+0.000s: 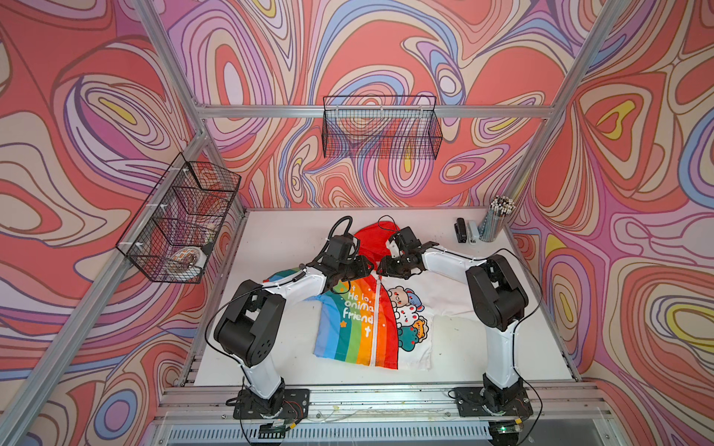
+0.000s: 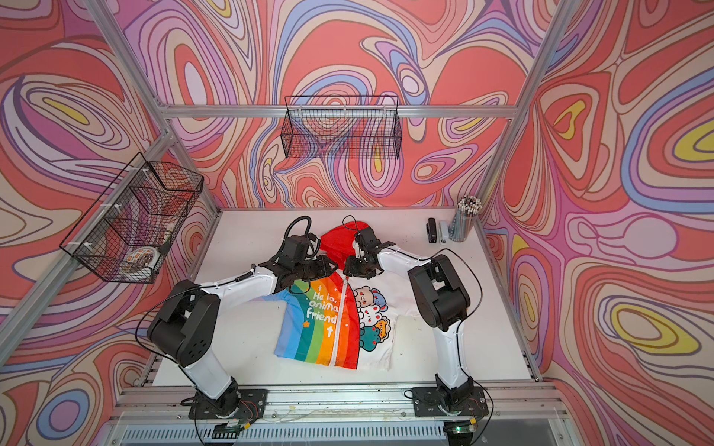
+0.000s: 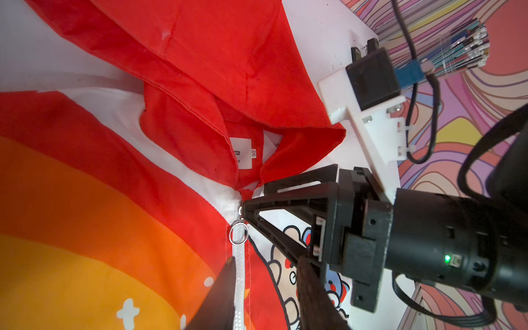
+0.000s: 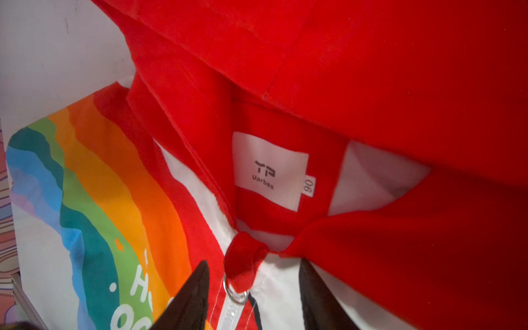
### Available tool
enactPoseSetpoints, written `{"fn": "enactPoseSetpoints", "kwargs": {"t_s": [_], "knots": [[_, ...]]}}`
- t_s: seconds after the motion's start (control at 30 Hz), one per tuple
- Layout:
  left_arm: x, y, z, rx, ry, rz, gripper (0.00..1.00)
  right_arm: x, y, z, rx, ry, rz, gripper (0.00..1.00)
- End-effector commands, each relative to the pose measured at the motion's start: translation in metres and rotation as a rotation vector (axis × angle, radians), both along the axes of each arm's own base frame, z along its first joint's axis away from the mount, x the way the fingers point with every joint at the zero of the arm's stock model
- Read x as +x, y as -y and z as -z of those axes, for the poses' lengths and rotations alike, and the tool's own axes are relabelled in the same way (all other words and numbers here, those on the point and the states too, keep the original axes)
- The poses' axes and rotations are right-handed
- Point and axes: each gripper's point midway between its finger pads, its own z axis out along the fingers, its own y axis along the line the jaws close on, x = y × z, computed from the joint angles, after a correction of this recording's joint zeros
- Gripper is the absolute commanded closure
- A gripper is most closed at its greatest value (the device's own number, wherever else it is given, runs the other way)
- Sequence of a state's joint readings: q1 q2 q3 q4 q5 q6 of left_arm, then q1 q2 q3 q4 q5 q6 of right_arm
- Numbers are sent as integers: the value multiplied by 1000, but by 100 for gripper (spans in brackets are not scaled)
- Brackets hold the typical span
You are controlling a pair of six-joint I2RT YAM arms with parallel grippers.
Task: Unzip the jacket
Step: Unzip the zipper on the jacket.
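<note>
While lying flat and front up on the white bench [image 1: 278, 239], zipped shut right to the collar: small child's thin jacket [image 1: 347, 340], rainbow-striped half with white lettering, white half with cartoon animals. At the top of its white front zipper [image 3: 240, 283]: small round metal ring pull [image 3: 238, 233]. Beyond the ring pull, away from the arm bases: crumpled red hood [image 1: 373, 241], white neck label [image 4: 268, 171] inside it. On the near side of the ring pull: striped and cartoon panels. Just short of the ring pull, reaching in over the striped half: left gripper [image 3: 266, 257], jaws partly apart, straddling the zipper tape, clamped on nothing. Right at the ring pull, from the cartoon side: right gripper [image 4: 253, 261], jaws likewise apart, one either side of the ring and of a small red collar tab [image 4: 245, 254]; seen from the left wrist, one black tip touching the slider next to the ring. Ring lying loose on the tape. Well apart from the ring pull, toward the far corner on the robot's right: black stapler [image 1: 460, 229], white stapler [image 1: 472, 233], clear cup of pencils [image 1: 490, 228].
</note>
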State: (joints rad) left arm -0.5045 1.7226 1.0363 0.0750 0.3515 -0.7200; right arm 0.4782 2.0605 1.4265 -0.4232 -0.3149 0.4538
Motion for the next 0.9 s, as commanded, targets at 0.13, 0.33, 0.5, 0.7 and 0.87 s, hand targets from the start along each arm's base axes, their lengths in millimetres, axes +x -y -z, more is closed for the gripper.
{"fn": "enactPoseSetpoints", "kwargs": {"t_s": [0.13,0.33,0.5,0.7,0.87], "knots": [[0,0,13,1,-20,-17,64,2,0,25,-38,-66,5,50],[-2,0,20,4,-36,-16,64,-1,6,41,-75,-110,32,59],[-3,4,25,-8,-62,-11,64,-5,10,45,-80,-127,52,71],[-3,13,35,-17,-99,7,64,-7,11,48,-67,-141,64,82],[-3,21,44,-42,-136,20,66,-7,11,50,-58,-151,71,87]]}}
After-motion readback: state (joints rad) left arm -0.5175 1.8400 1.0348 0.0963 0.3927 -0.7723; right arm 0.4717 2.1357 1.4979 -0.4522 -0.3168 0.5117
